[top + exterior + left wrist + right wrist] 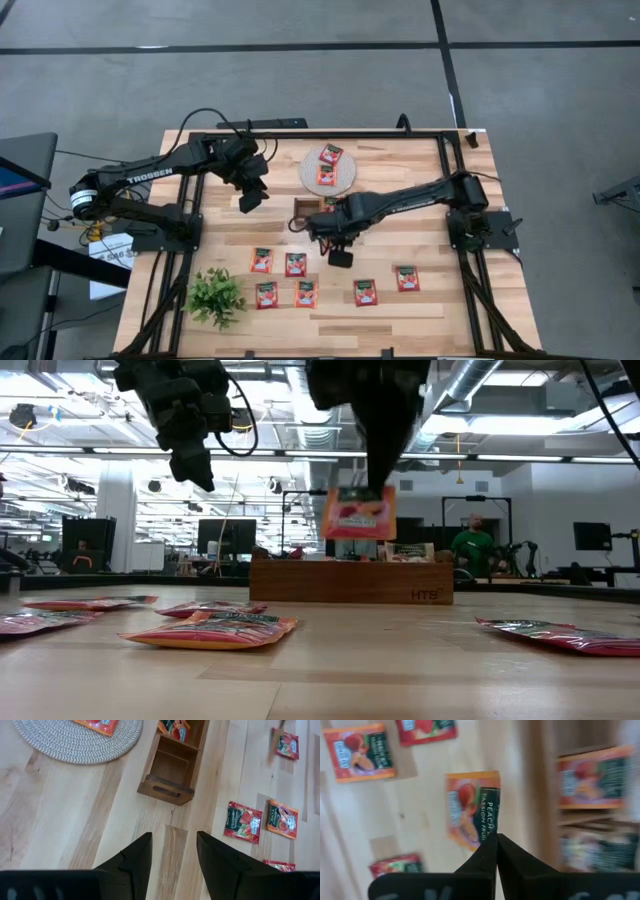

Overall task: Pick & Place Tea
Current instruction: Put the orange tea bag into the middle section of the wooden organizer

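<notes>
My right gripper (372, 485) is shut on one red-orange tea sachet (358, 516), which hangs above the table in front of the long wooden tray (350, 581). The tray (172, 770) holds some sachets (174, 729). Two more lie on the round woven mat (330, 168). Several sachets lie flat on the table's near half (296, 264). My left gripper (172, 855) hovers open and holds nothing above the bare wood to the left of the tray. My right gripper pinches the sachet by one edge (487, 839) between its two shut fingers. The fingers come from above and point down. The sachet hangs below them (358, 520), roughly upright and lifted clear of the table.
A small green plant (215, 297) stands at the near left corner. Loose sachets (366, 292) (407, 278) lie below and to the right of my right gripper. A black frame (440, 170) borders the tabletop. People and desks show in the room beyond (472, 545).
</notes>
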Robot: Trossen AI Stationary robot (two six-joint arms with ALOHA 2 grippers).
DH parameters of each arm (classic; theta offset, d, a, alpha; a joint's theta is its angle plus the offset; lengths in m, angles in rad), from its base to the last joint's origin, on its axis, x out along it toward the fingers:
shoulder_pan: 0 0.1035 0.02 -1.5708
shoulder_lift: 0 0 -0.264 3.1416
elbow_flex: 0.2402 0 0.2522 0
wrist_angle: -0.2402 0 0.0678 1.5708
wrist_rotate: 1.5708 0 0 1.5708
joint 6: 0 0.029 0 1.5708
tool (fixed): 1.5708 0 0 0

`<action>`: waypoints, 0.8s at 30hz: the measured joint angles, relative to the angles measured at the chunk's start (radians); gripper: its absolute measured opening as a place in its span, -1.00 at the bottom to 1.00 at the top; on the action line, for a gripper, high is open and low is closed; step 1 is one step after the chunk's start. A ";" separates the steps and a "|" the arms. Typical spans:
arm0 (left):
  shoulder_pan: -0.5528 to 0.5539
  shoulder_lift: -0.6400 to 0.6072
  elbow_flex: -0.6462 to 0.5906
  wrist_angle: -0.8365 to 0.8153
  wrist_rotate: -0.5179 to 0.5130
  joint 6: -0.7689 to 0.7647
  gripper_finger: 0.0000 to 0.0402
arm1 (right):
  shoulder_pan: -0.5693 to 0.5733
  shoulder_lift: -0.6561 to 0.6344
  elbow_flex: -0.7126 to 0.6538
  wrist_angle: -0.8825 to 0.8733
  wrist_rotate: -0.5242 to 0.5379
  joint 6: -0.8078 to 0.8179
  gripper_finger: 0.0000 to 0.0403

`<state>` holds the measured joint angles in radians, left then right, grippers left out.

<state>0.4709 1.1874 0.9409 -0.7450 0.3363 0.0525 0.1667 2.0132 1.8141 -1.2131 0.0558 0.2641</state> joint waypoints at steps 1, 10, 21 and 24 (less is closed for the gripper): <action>0.000 0.000 0.000 0.001 0.000 0.000 -0.27 | -0.005 -0.001 0.028 -0.023 0.020 -0.015 -1.00; 0.000 0.000 0.000 0.010 0.000 -0.016 -0.27 | -0.097 -0.004 0.134 -0.098 0.130 -0.184 -1.00; 0.000 0.000 0.000 0.014 0.000 -0.024 -0.27 | -0.218 -0.004 0.134 -0.092 0.130 -0.345 -1.00; 0.000 0.000 0.000 0.015 0.000 -0.027 -0.27 | -0.228 0.004 0.129 -0.086 0.127 -0.374 -1.00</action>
<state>0.4708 1.1873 0.9409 -0.7303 0.3363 0.0253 -0.0616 2.0171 1.9430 -1.2995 0.1824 -0.1099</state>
